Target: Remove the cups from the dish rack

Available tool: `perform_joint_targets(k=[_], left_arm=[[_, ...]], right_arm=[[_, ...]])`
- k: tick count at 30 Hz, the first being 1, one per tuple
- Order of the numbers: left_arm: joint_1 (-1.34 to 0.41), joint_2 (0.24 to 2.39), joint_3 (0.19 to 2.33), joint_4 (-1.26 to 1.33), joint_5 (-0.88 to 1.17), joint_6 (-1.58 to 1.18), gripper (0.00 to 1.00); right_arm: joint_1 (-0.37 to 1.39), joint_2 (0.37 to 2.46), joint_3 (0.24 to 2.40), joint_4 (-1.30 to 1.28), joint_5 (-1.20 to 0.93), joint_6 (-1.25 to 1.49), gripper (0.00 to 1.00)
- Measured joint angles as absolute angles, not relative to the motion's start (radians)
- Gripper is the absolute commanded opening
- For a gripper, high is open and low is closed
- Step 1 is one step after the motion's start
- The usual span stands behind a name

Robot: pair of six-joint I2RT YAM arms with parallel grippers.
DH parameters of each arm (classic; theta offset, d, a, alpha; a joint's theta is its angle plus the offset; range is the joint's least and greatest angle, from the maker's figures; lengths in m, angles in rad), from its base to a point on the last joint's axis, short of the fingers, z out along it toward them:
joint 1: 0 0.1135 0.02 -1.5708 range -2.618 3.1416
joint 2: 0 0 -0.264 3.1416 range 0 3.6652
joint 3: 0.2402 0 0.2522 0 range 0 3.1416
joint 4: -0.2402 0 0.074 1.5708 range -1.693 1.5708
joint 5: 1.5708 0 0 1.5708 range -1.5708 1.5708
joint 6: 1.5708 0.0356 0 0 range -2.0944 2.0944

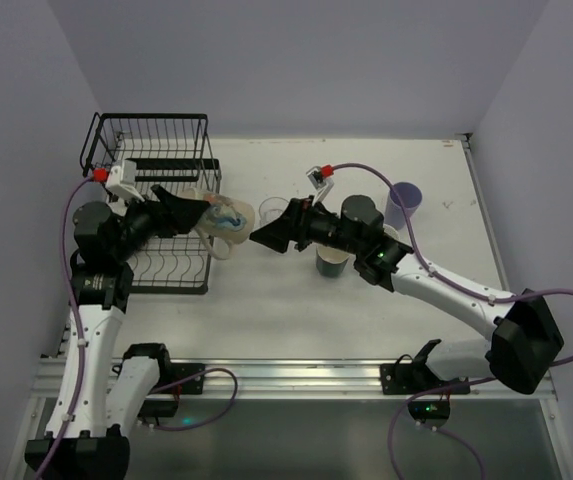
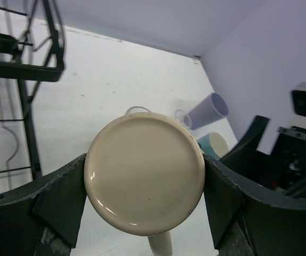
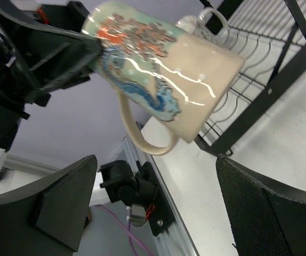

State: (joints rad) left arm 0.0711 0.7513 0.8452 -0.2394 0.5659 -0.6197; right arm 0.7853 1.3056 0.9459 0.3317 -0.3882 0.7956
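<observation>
My left gripper [image 1: 216, 215] is shut on a cream mug [image 1: 230, 222] with a blue and orange pattern, held in the air just right of the black wire dish rack [image 1: 156, 150]. The left wrist view shows the mug's round base [image 2: 144, 173] clamped between both fingers [image 2: 62, 197]. My right gripper [image 1: 258, 238] stands open, pointing left at the mug, with nothing inside it. From the right wrist the tilted mug [image 3: 163, 74] hangs ahead of the open right gripper [image 3: 155, 160], handle down. A clear glass [image 3: 203, 24] sits in the rack [image 3: 259, 85].
On the table right of the rack stand a clear glass [image 1: 273, 210], a lavender tumbler [image 1: 403, 205] and a dark teal cup [image 1: 331, 262]. The left wrist view shows the tumbler [image 2: 206, 111] and a light blue mug [image 2: 214, 145]. Walls close in the table's left, far and right sides.
</observation>
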Motion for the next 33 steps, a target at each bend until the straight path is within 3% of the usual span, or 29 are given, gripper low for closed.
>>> perform_joint_targets(k=[7,9,19,20,22,23,24,25,28,29,32,33], left_arm=[[-0.065,0.796,0.837,-0.076,0.641,-0.708,0.00],[-0.093,0.796,0.822,-0.019,0.663,-0.741,0.00],[-0.157,0.741,0.701,0.148,0.699,-0.861,0.00],[-0.161,0.731,0.688,0.164,0.700,-0.870,0.00],[-0.167,0.710,0.657,0.198,0.701,-0.889,0.00],[-0.168,0.705,0.647,0.207,0.702,-0.896,0.07],[-0.170,0.700,0.635,0.215,0.703,-0.900,0.11],[-0.170,0.699,0.626,0.220,0.702,-0.902,0.16],[-0.171,0.698,0.615,0.221,0.723,-0.974,0.49],[-0.171,0.694,0.616,0.223,0.736,-0.990,0.69],[-0.180,0.683,0.633,0.185,0.744,-0.962,0.92],[-0.184,0.681,0.646,0.157,0.744,-0.935,0.95]], right_arm=[[0.785,1.317,0.839,0.450,-0.385,0.889,0.89],[0.785,1.316,0.817,0.505,-0.385,0.909,0.82],[0.787,1.292,0.760,0.702,-0.407,0.961,0.73],[0.788,1.289,0.760,0.716,-0.410,0.962,0.70],[0.788,1.287,0.760,0.741,-0.411,0.962,0.56],[0.788,1.287,0.760,0.751,-0.411,0.963,0.46],[0.790,1.287,0.760,0.759,-0.416,0.974,0.29],[0.791,1.287,0.760,0.767,-0.411,0.966,0.21],[0.791,1.276,0.759,0.815,-0.468,0.999,0.00],[0.794,1.264,0.760,0.821,-0.478,0.998,0.00],[0.802,1.223,0.765,0.768,-0.486,0.952,0.00],[0.805,1.211,0.773,0.727,-0.485,0.928,0.00]])
